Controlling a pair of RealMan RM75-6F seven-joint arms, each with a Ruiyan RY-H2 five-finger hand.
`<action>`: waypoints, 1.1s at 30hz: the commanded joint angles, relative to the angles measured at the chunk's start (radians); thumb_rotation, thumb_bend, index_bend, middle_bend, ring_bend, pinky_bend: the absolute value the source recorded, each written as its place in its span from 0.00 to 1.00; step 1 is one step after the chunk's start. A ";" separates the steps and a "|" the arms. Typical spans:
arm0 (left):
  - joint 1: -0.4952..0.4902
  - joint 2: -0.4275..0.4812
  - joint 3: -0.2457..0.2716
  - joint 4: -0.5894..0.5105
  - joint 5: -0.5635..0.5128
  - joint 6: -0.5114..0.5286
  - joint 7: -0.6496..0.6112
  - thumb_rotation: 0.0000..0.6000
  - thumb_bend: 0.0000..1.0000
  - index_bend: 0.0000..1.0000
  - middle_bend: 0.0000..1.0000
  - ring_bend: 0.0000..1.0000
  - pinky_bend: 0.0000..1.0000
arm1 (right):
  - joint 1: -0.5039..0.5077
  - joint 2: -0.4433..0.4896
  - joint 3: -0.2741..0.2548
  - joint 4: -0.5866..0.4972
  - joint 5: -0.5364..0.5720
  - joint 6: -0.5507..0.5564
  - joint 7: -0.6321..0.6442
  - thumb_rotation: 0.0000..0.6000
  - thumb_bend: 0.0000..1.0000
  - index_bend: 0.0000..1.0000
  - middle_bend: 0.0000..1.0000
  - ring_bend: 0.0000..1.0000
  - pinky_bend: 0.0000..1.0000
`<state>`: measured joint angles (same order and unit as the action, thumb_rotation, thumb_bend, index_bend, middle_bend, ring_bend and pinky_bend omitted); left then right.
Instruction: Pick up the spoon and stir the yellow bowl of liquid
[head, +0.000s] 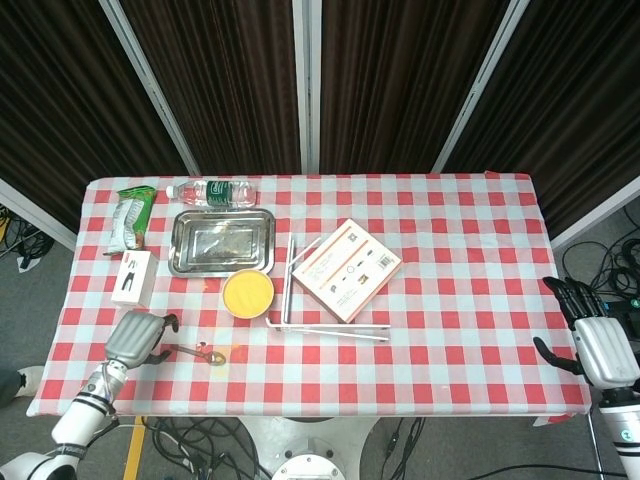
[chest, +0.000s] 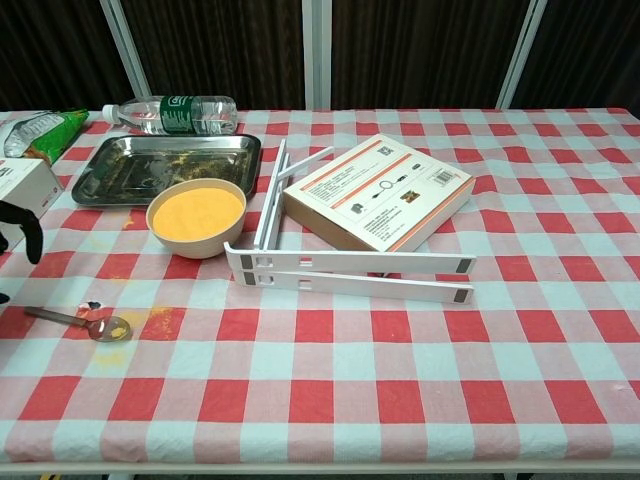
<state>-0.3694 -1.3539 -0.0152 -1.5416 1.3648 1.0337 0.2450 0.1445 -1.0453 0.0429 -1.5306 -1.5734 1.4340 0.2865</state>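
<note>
Labels first: I can make out a green band on the water bottle (head: 211, 191) at the upper left of the head view, but no word on it resolves, and the print on the orange-edged box (head: 346, 269) near frame center is too small for me to read. The snack bag (head: 132, 217) and small white carton (head: 133, 277) on the left side give me no legible text either.

My left hand (head: 137, 338) sits over the lower left of the cloth, fingers curled downward and holding nothing. The spoon (head: 199, 352) lies flat just to its right, handle end toward the dark fingertips (head: 168, 324), apart from them. In the chest view the spoon (chest: 78, 320) rests at lower left with yellow residue in its bowl and a yellow smear beside it. The yellow bowl (head: 247, 293) stands above and right of the spoon, just below the metal tray (head: 222, 241) and beside the white stand (head: 325, 324).

My right hand (head: 594, 334) hangs off the table's right edge, fingers spread, empty. Bare checkered tablecloth (head: 470, 300) fills the part of the table right of the box.
</note>
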 joint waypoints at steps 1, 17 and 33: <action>-0.016 -0.027 0.006 0.019 -0.007 -0.023 0.003 1.00 0.28 0.52 0.93 0.85 0.97 | 0.000 0.000 -0.001 -0.001 0.002 -0.002 0.000 1.00 0.22 0.02 0.10 0.00 0.07; -0.048 -0.090 0.019 0.068 -0.079 -0.090 0.027 1.00 0.37 0.58 0.94 0.86 0.98 | -0.003 -0.002 -0.002 0.003 0.008 0.000 0.002 1.00 0.22 0.02 0.10 0.00 0.07; -0.065 -0.093 0.026 0.063 -0.151 -0.122 0.055 1.00 0.41 0.60 0.94 0.86 0.98 | -0.001 -0.004 -0.002 0.006 0.016 -0.008 0.002 1.00 0.22 0.02 0.10 0.00 0.07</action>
<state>-0.4337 -1.4466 0.0110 -1.4786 1.2140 0.9116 0.2995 0.1432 -1.0498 0.0410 -1.5243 -1.5574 1.4263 0.2888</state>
